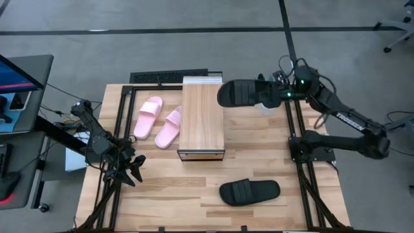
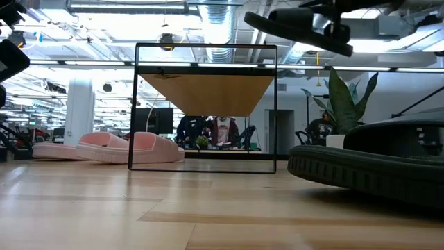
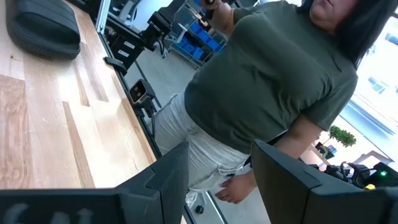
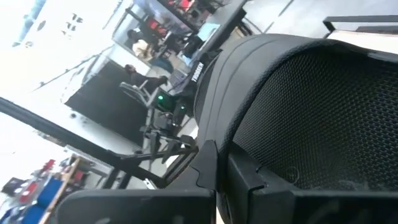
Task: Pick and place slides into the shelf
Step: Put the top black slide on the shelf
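The right gripper [image 1: 270,92] is pinched on one black slide [image 1: 242,92] and holds it in the air; the right wrist view shows the two dark fingers [image 4: 208,163] pressed against the slide's edge, with its mesh-textured surface filling the right of the picture. From above, the carried slide hangs just to the right of the shelf's [image 1: 202,116] far end, level with it but not yet over the plank; the low view shows it well above the shelf top.

The second black slide [image 1: 250,191] lies on the table [image 1: 162,194] near the front edge, to the right of the shelf and well apart from it. The pink pair [image 1: 158,121] lies side by side just left of the shelf, the nearer one almost touching its frame.

The left gripper [image 1: 131,169] waits low at the table's near left, fingers spread. Its wrist view looks out past the table edge at a person in an olive shirt.

The step in hand looks like the carry of the first slide to the shelf. The next move calls for travelling left until the slide is over the plank or level with the open bay under it, then lowering it flat before letting go.

White lettering on the right arm [image 1: 343,120] reads "TROSSEN".
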